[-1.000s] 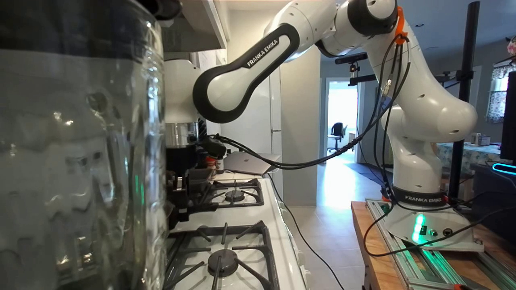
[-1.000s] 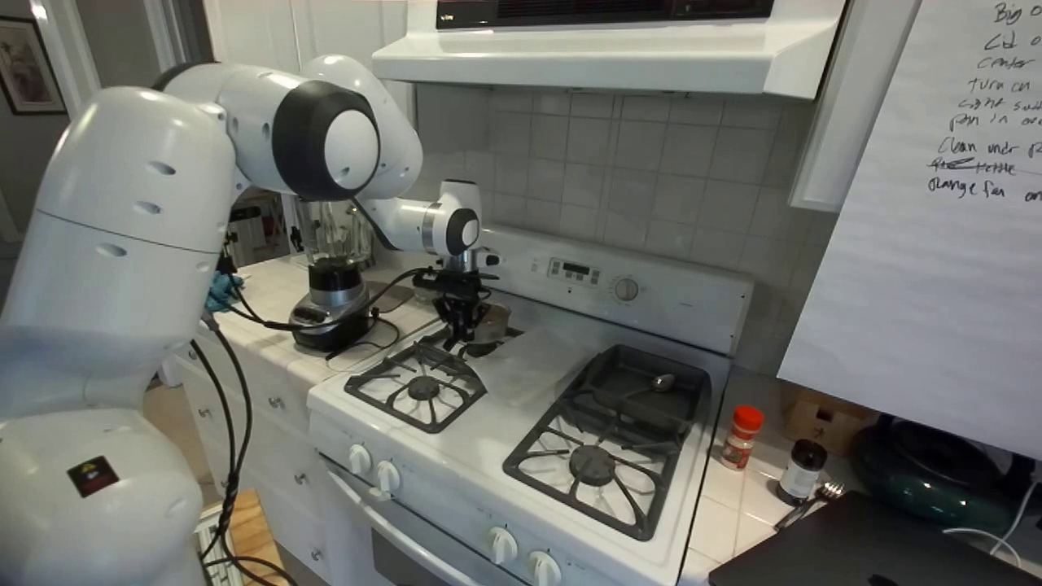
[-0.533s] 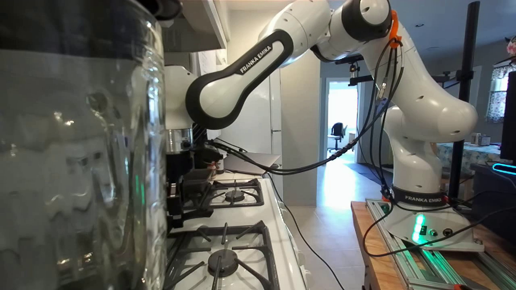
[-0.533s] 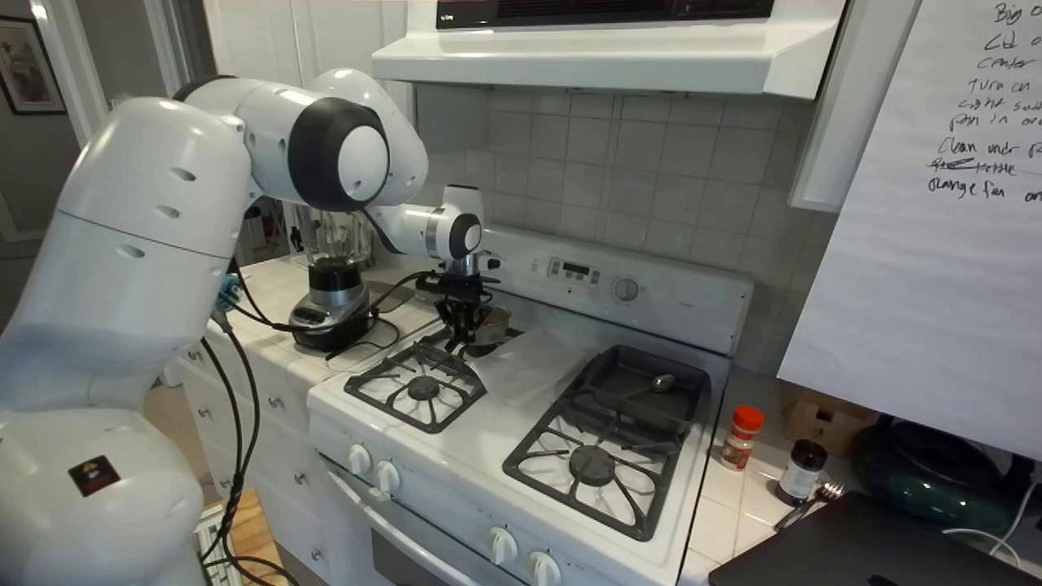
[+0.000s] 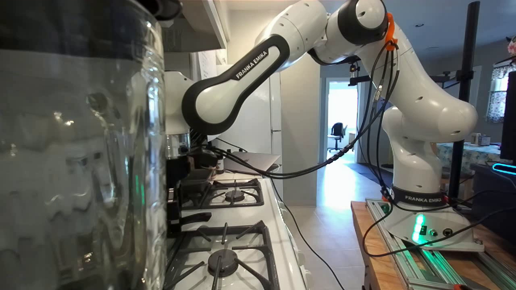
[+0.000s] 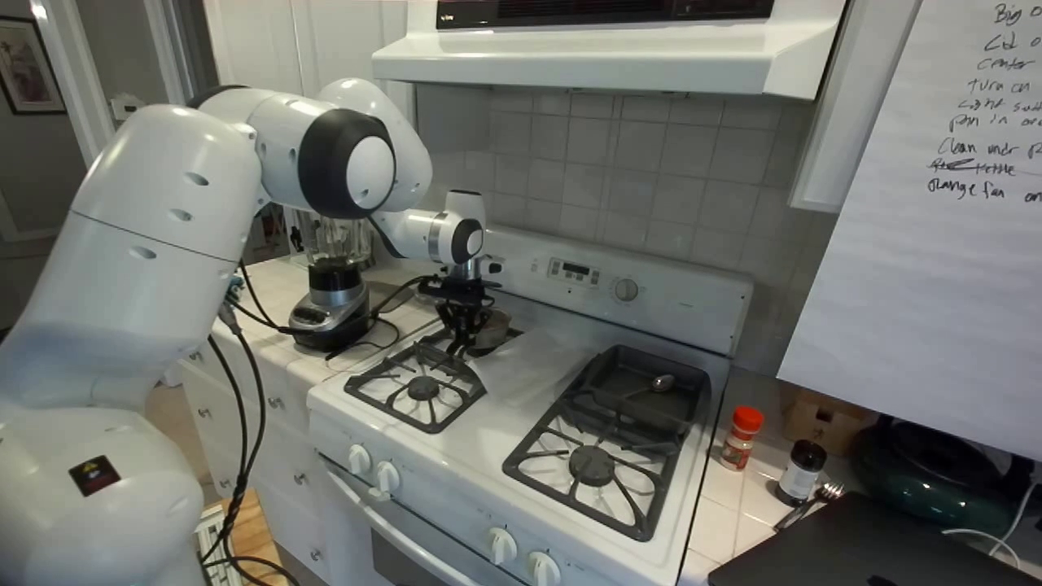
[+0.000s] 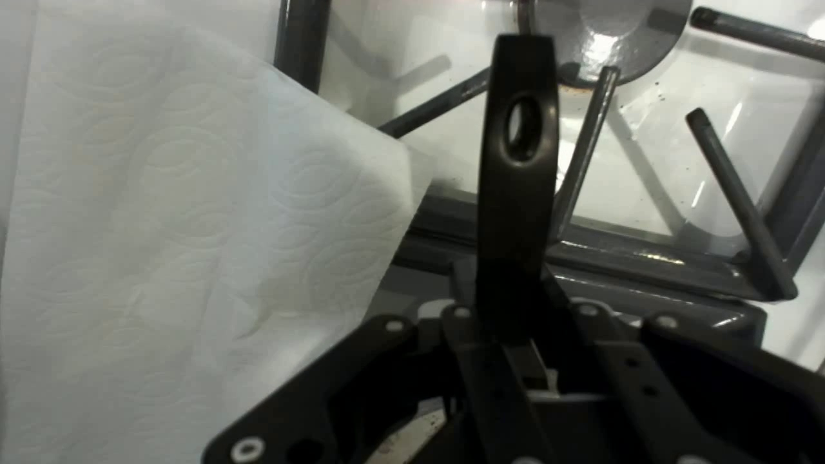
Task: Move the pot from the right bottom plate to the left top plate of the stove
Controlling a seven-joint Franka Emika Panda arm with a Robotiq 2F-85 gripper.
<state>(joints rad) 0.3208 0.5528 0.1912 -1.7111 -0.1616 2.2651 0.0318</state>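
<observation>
Pot (image 6: 495, 330), small and grey, just left of centre in an exterior view, at the back left corner of the white stove (image 6: 472, 456); whether it rests there or hangs just clear cannot be told. In the wrist view, the claw (image 7: 506, 290) reaches in from the bottom edge, clamped on the pot's black handle (image 7: 517, 206), which points up the frame and has an oval hole near its end. Beyond, an embossed white paper sheet (image 7: 161, 225) fills the left side, and dark grate bars (image 7: 651, 261) cross the upper right around a round burner cap (image 7: 606, 45). In an exterior view, the white robot arm (image 6: 146, 244) stands large at left. A red-capped jar (image 6: 739, 439) and a dark bottle (image 6: 802, 472) stand at lower right. Past the stove's front knobs (image 6: 502, 545), a dark rectangular pan (image 6: 606, 370) with a spoon (image 6: 663, 382) on it sits right of centre, and a blender (image 6: 332, 313) stands left of the pot. Behind, grey wall tiles (image 6: 586, 171) run under a white hood (image 6: 602, 65)
</observation>
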